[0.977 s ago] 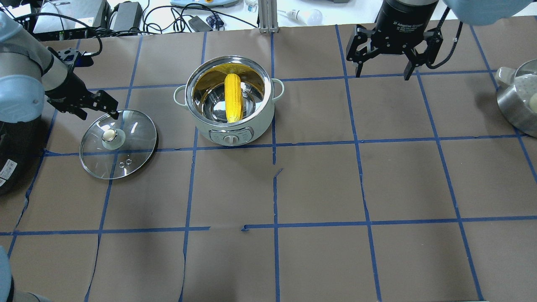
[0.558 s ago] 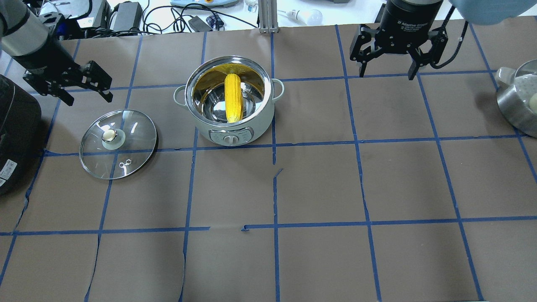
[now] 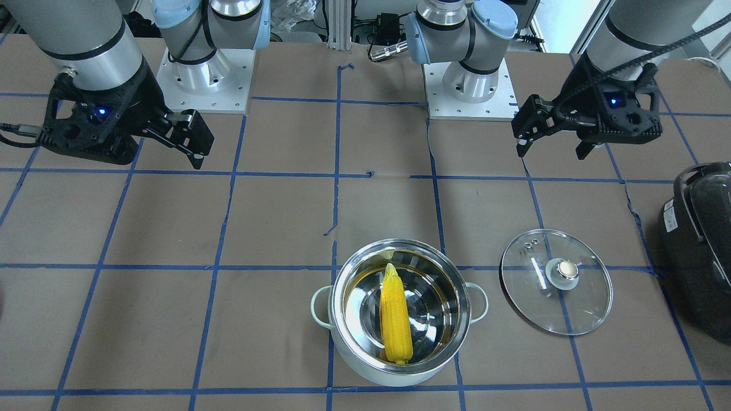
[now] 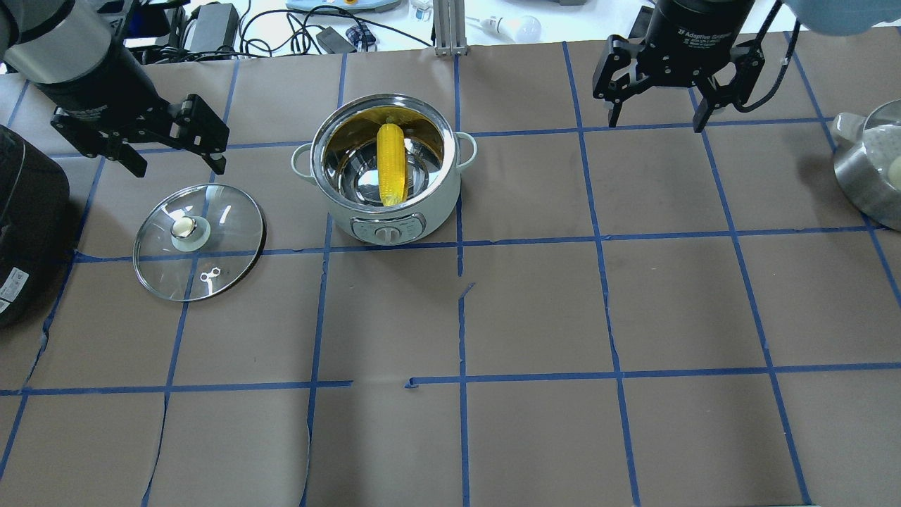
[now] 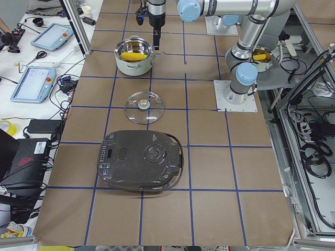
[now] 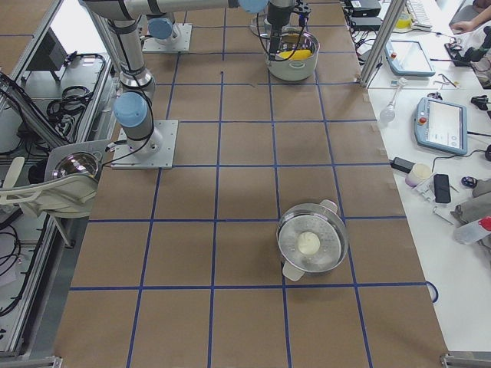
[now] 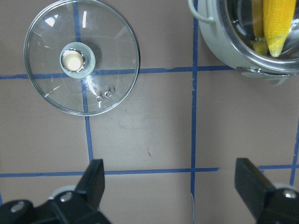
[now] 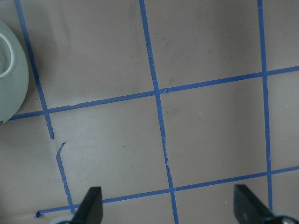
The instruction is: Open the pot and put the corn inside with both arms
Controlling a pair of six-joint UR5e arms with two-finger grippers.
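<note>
The mint-green pot point(image 4: 394, 215) stands open, with the yellow corn point(image 4: 391, 163) lying inside its steel bowl; both show in the front view, pot point(image 3: 365, 374) and corn point(image 3: 395, 317). Its glass lid point(image 4: 199, 241) lies flat on the table to the pot's left, knob up, also in the front view point(image 3: 556, 281) and left wrist view point(image 7: 81, 56). My left gripper point(image 4: 177, 167) is open and empty, raised above the table behind the lid. My right gripper point(image 4: 656, 125) is open and empty, raised well to the right of the pot.
A black appliance point(image 4: 24, 225) sits at the table's left edge, beside the lid. A steel pot point(image 4: 869, 169) with a pale ball inside stands at the right edge. Cables and gear lie beyond the far edge. Blue tape lines grid the brown table cover.
My left gripper has risen away from the lid and moved back and to the right. My right gripper has hardly moved. Lid, pot and corn have not moved.
</note>
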